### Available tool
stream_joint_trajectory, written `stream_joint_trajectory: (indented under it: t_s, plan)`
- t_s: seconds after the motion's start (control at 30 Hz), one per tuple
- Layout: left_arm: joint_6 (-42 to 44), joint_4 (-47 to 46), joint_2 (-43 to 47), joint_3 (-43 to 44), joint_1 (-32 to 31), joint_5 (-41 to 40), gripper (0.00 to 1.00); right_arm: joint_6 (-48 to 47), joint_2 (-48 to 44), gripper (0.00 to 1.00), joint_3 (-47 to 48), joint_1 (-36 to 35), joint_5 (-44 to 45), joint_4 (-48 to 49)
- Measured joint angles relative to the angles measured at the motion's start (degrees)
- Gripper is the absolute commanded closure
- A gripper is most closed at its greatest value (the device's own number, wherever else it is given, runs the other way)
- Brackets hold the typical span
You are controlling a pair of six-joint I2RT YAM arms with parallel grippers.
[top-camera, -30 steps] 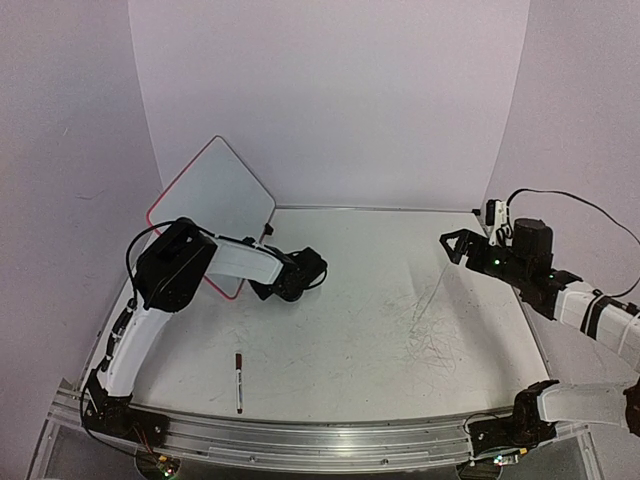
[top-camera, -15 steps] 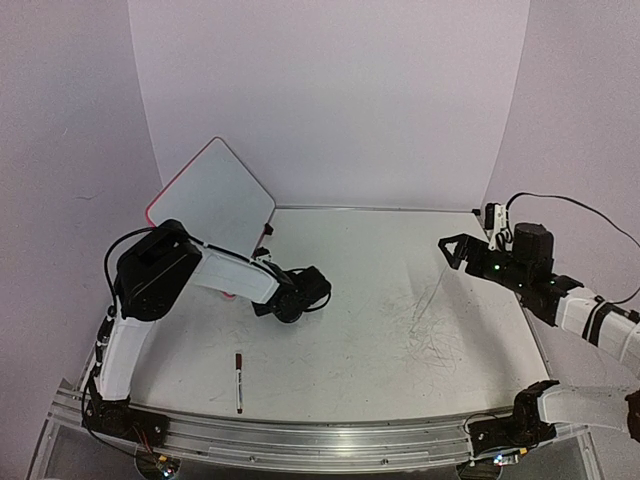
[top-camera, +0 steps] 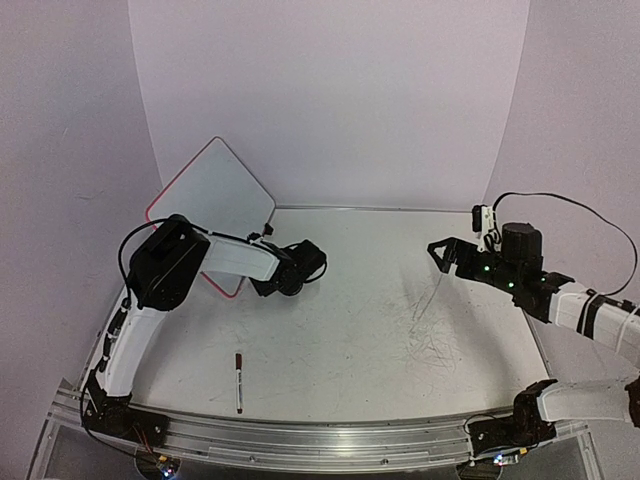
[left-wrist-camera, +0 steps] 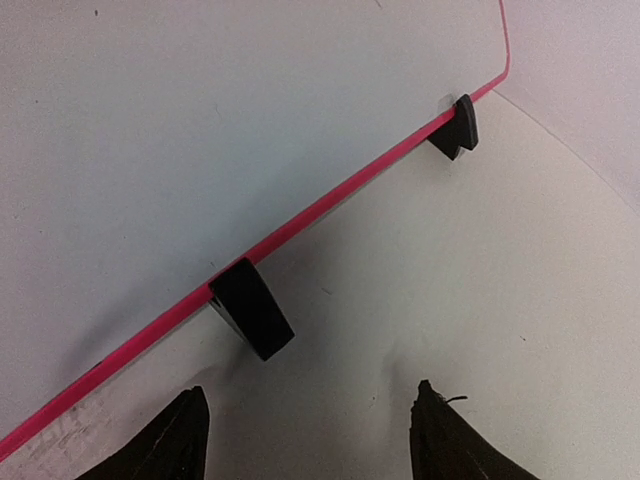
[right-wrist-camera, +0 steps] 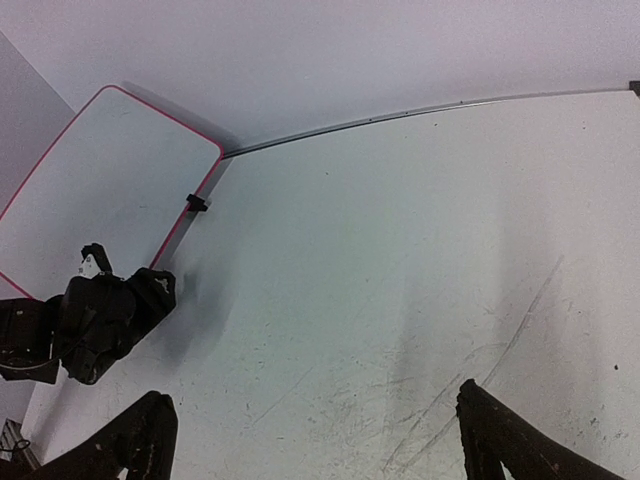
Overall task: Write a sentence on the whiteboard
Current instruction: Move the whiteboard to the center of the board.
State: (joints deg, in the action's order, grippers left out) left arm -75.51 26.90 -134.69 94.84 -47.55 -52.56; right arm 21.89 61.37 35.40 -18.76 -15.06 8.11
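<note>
1. The whiteboard (top-camera: 215, 205) stands at the far left corner of the table (top-camera: 350, 330), tilted back towards the wall (top-camera: 330, 100). Its face is blank.
2. It rests on two black clip feet (left-wrist-camera: 250, 310), which likely hold the lower edge in place so the face can be written on.
3. The left gripper (left-wrist-camera: 310, 420) sits low, just beside that lower edge, aimed at the nearer foot. Its fingers are spread with only bare table between them; it holds nothing and does not touch the board.
4. Being that close to the foot suggests the arm is tending to how the board sits, not writing.
5. The right gripper (top-camera: 443, 252) hangs above the right side of the table, well apart from the board, fingers wide and empty. It seems parked out of the way.
6. A marker (top-camera: 238, 381) lies flat near the front left of the table, apart from both grippers. No writing has begun, and someone must pick the marker up first.
7. The tabletop is pale grey and matte, with dark scuffs (top-camera: 430, 330) thickest on the right.
8. Plain pale walls close in the back and sides; a metal rail (top-camera: 300, 440) runs along the near edge where the arms are bolted.
</note>
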Motion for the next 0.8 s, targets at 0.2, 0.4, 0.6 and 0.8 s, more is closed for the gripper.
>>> stream_joint_trajectory:
  t_s: [0.2, 0.4, 0.6, 0.8]
  plan:
    - [-2.6, 0.0, -4.0, 4.6, 0.8, -2.1, 0.32, -0.1, 0.7, 0.02, 0.0, 0.0, 0.5, 1.3]
    - [-5.8, 0.1, -4.4, 4.9, 1.4, -3.8, 0.35, -0.6, 2.9, 0.02, 0.0, 0.0, 0.6, 2.6]
    - [-7.7, 0.1, -5.2, 5.6, 3.3, -4.3, 0.41, -0.7, 3.6, 0.02, 0.7, 0.0, 0.6, 2.7]
    - [-9.3, 0.9, -5.2, 5.7, 3.6, -4.5, 0.53, -0.8, 3.6, 0.02, 1.6, 0.0, 0.6, 3.3]
